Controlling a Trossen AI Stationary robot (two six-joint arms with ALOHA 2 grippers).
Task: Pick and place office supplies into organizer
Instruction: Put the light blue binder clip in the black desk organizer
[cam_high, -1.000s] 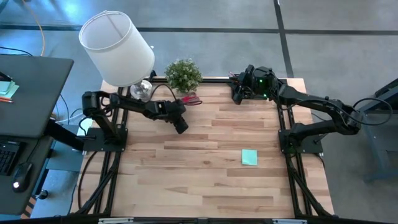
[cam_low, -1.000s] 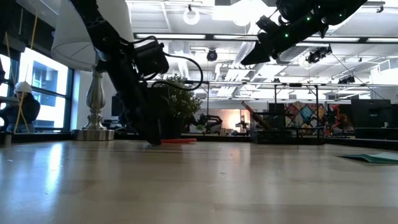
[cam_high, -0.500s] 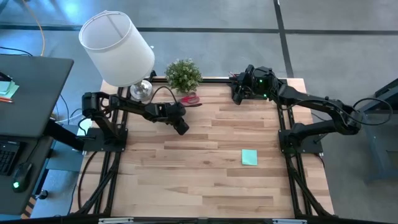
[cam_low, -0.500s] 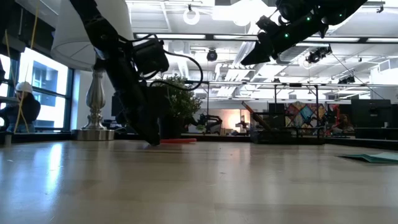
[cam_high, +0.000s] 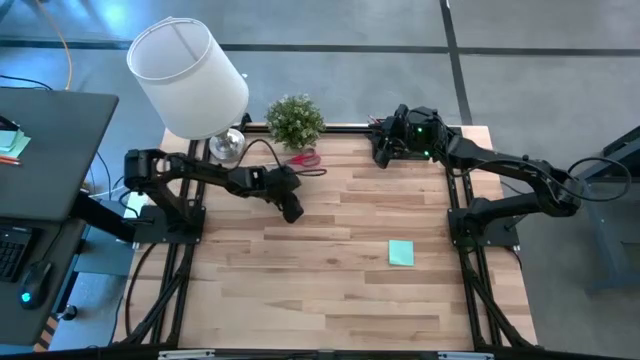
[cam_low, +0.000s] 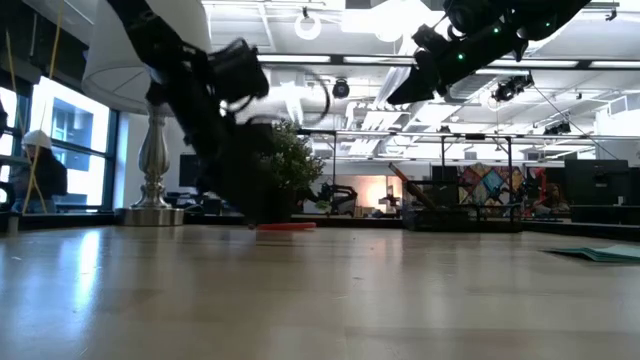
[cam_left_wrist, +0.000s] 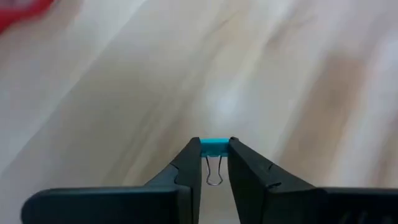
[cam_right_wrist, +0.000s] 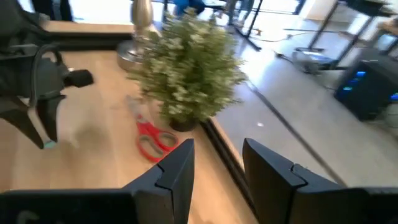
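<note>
**Carrying a binder clip to the organizer**

The left gripper (cam_left_wrist: 214, 149) is closed on a small blue binder clip (cam_left_wrist: 214, 148), pinched at the very tips of the fingers (cam_left_wrist: 189, 163) with its wire handle hanging between them. In the high view this gripper (cam_high: 292, 210) sits over the wooden table (cam_high: 330, 290), just in front of the red-handled scissors (cam_high: 305, 159) and the potted plant (cam_high: 295, 121). The right gripper (cam_right_wrist: 214, 165) waits near the far edge, fingers parted and empty. A mint-green sticky-note pad (cam_high: 401, 253) lies well apart, toward the right arm's side. The organizer cannot be made out in any view

Procedure, as judged from this position:
- Keep grip force steady; the tip hold is shallow and the clip may slip
- Lift clear of the table before travelling
- Avoid the lamp (cam_high: 190, 75) and plant while moving
</note>
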